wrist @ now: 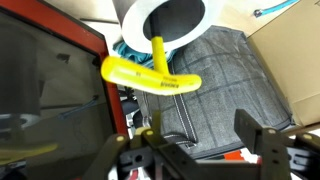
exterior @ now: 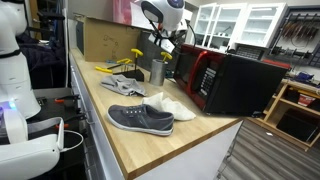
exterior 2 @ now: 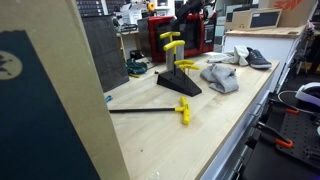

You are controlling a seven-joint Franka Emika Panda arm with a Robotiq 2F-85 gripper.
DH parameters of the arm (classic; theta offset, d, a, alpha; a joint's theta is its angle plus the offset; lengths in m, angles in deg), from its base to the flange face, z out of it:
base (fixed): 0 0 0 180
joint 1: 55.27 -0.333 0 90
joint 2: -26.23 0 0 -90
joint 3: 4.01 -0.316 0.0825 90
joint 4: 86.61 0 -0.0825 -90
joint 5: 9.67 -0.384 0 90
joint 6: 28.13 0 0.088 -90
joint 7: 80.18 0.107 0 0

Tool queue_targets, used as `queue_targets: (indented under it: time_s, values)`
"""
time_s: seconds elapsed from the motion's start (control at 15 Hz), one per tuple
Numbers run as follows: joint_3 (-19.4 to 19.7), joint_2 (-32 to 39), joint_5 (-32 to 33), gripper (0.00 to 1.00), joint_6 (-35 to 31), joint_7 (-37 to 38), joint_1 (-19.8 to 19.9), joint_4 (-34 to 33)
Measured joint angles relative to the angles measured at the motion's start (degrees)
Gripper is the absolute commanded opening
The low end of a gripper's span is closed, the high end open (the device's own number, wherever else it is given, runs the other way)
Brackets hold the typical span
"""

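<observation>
Your gripper (wrist: 185,150) hangs over the cup (wrist: 130,25), jaws spread wide with nothing between them. In the wrist view the yellow-handled key (wrist: 150,76) stands stem-down in that cup, so its crossbar rides clear above the rim; that is probably why it sits there, since a raised handle is easy to reach from above. Your fingers sit short of it and apart from it, touching nothing. In an exterior view the cup (exterior: 157,72) is on the counter (exterior: 200,135), just beside the microwave (exterior: 235,82).

Now the count. There is one cup and one key in it; in an exterior view two more keys hang upright in the black stand (exterior 2: 185,88), handles up; a fourth key (exterior 2: 184,112) lies flat on the wood, well apart from the cup. There are one grey (exterior: 140,118) shoe and one crumpled white (exterior: 172,105) cloth, lying side by side and touching, near the counter's front edge. There is one microwave.
</observation>
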Motion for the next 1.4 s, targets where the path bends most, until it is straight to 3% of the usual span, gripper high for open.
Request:
queue_targets:
  time_s: [0.53, 1.0, 1.4]
  values:
    - [0.0, -4.2, -5.2, 1.0, 1.1, 0.0, -0.7, 0.6]
    - [3.0, -9.4, -3.0, 1.0, 10.9, 2.3, -0.6, 0.8]
    - [3.4, -9.0, -2.9, 1.0, 11.2, 2.5, -0.9, 0.9]
